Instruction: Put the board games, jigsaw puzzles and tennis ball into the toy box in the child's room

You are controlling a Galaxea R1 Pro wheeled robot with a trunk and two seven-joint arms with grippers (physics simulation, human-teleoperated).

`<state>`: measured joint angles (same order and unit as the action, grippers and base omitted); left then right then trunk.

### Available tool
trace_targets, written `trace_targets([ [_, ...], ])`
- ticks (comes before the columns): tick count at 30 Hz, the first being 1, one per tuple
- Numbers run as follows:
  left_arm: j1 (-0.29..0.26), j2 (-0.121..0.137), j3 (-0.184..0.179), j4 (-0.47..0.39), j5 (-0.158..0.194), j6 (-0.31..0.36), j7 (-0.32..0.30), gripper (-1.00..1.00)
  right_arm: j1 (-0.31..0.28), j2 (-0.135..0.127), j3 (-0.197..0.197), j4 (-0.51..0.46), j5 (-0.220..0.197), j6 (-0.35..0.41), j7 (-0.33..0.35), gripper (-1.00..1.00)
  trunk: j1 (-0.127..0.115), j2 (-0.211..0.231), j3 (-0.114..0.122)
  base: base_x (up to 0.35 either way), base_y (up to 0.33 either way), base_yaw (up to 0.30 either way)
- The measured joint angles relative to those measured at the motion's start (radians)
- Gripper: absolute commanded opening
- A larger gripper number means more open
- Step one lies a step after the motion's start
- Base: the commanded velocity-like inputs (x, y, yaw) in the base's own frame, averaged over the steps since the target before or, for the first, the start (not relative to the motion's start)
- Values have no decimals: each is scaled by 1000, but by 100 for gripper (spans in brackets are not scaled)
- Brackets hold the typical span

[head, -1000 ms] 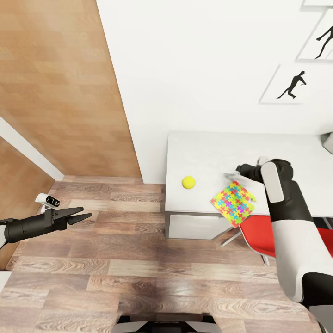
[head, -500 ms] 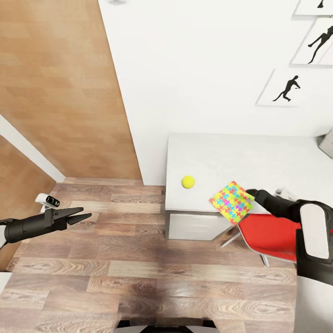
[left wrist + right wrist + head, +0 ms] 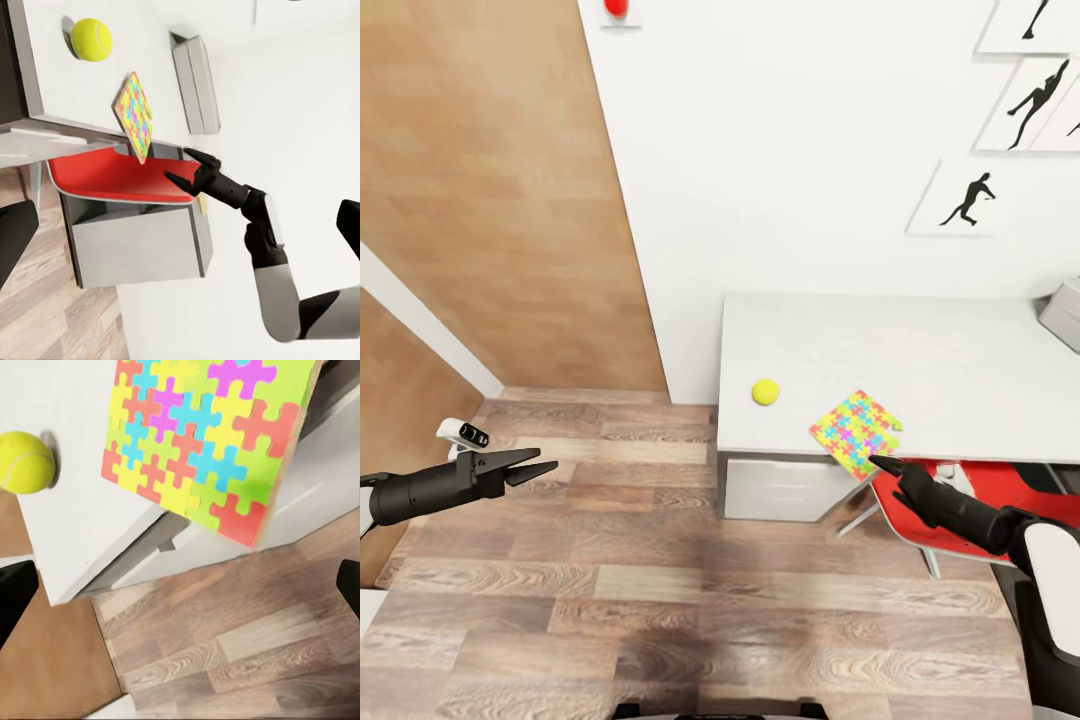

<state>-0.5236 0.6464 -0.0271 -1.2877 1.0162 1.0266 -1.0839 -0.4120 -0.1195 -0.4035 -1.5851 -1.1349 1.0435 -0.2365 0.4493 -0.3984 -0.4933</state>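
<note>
One jigsaw puzzle (image 3: pixel 855 433) lies on the table (image 3: pixel 920 350) with a corner hanging over the front edge. It also shows as the puzzle (image 3: pixel 210 442) close up in the right wrist view. The tennis ball (image 3: pixel 765 392) rests on the table to its left. My right gripper (image 3: pixel 882 466) hovers open just in front of the puzzle's overhanging corner, above table height, holding nothing. My left gripper (image 3: pixel 547 460) hangs open and empty over the floor far to the left. The grey toy box (image 3: pixel 1064 312) is cut off at the right edge of the head view.
A red chair (image 3: pixel 945 505) is tucked under the table right beside my right arm. A grey cabinet (image 3: pixel 770 490) sits below the table's left end. A wooden door (image 3: pixel 490 200) fills the left; wood-plank floor (image 3: pixel 660 580) lies between the arms.
My right arm has pulled back from above the table, past the puzzle's right corner, to just off the front edge. The puzzle and ball stay put. The head view shifted slightly.
</note>
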Motion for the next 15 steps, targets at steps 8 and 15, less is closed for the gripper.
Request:
trace_targets([
  [8, 0, 0, 0, 0, 0, 0, 0, 100, 94, 6, 8, 1, 0, 0, 126, 100, 0, 0, 13, -1, 0, 0],
  [15, 0, 0, 0, 0, 0, 0, 0, 100, 176, 10, 11, 1, -2, 0, 138, 100, 0, 0, 25, 0, 0, 0],
])
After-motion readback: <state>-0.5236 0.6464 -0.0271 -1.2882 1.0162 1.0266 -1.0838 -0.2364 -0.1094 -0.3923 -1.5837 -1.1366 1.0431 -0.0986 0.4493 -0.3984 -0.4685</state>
